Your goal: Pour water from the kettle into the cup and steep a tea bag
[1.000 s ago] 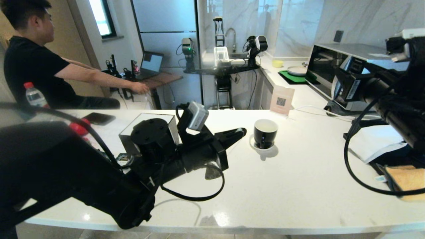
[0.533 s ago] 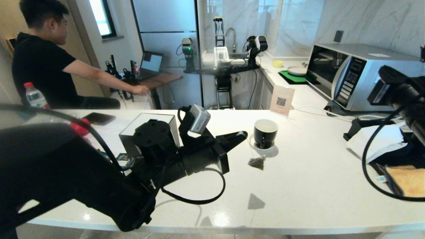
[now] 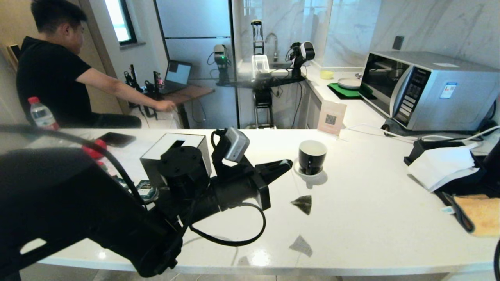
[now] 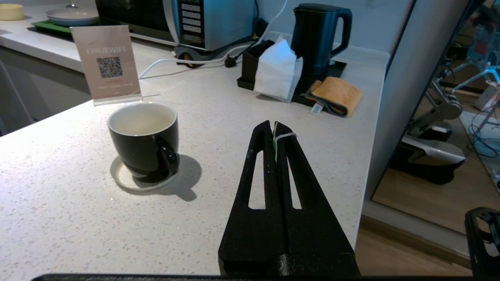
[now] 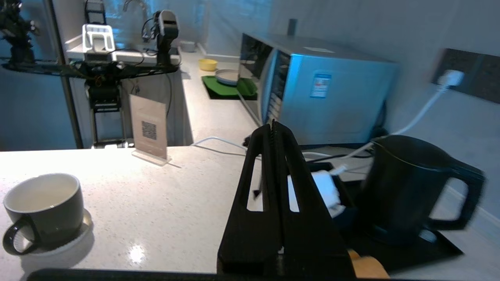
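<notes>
The left gripper (image 3: 288,162), pinched shut on the thin white string (image 4: 282,136), dangles the light, limp tea bag (image 3: 303,204) above the white counter (image 3: 363,218) just short of the cup (image 3: 312,156), so it will likely swing; the empty right gripper (image 5: 273,125) is closed

Bright daylight from the window (image 3: 119,19); glare on the counter (image 3: 351,218). Soft shadow beside the cup (image 3: 311,156). Kettle (image 5: 406,187) blurred. Edges bowed.
</notes>
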`<state>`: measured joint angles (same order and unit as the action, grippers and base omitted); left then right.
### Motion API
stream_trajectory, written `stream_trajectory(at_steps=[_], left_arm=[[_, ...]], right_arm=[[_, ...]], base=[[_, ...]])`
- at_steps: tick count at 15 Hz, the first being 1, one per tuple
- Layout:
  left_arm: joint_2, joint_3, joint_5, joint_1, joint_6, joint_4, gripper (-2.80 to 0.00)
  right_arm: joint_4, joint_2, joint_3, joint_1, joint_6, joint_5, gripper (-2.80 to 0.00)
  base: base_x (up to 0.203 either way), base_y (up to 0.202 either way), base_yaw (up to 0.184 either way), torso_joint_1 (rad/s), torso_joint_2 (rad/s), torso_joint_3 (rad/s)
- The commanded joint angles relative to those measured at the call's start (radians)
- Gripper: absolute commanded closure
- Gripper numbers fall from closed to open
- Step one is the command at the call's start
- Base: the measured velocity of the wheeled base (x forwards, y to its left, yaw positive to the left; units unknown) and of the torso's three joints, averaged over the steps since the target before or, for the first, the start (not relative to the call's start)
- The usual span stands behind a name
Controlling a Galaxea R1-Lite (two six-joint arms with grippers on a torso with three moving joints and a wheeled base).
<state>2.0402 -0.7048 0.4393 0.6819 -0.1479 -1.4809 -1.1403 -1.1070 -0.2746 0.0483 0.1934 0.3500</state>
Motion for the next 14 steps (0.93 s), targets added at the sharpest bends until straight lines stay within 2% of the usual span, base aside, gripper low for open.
stream_trajectory(at_steps=[1,4,7,10,14], left_arm=[[0.003,0.009,0.002,0.012,0.013,-0.009,0.00],[0.009,0.015,0.002,0.019,0.033,-0.007,0.00],[0.025,0.007,0.002,0.024,0.033,-0.009,0.00],[0.029,-0.001,0.002,0.025,0.033,-0.007,0.00],[0.032,0.001,0.002,0.025,0.033,-0.007,0.00]], right_arm=[[0.004,0.178,0.111,-0.021,0.000,0.002,0.00],[0.055,0.316,0.227,-0.025,-0.002,0.001,0.00],[0.189,0.450,0.269,-0.023,-0.008,-0.003,0.00],[0.403,0.633,0.273,-0.021,-0.028,-0.027,0.00],[0.769,0.944,0.274,-0.031,-0.041,-0.170,0.00]], base=[[0.000,0.000,0.000,0.000,0.00,0.000],[0.000,0.000,0.000,0.000,0.00,0.000],[0.000,0.000,0.000,0.000,0.00,0.000],[0.000,0.000,0.000,0.000,0.00,0.000],[0.000,0.000,0.000,0.000,0.00,0.000]])
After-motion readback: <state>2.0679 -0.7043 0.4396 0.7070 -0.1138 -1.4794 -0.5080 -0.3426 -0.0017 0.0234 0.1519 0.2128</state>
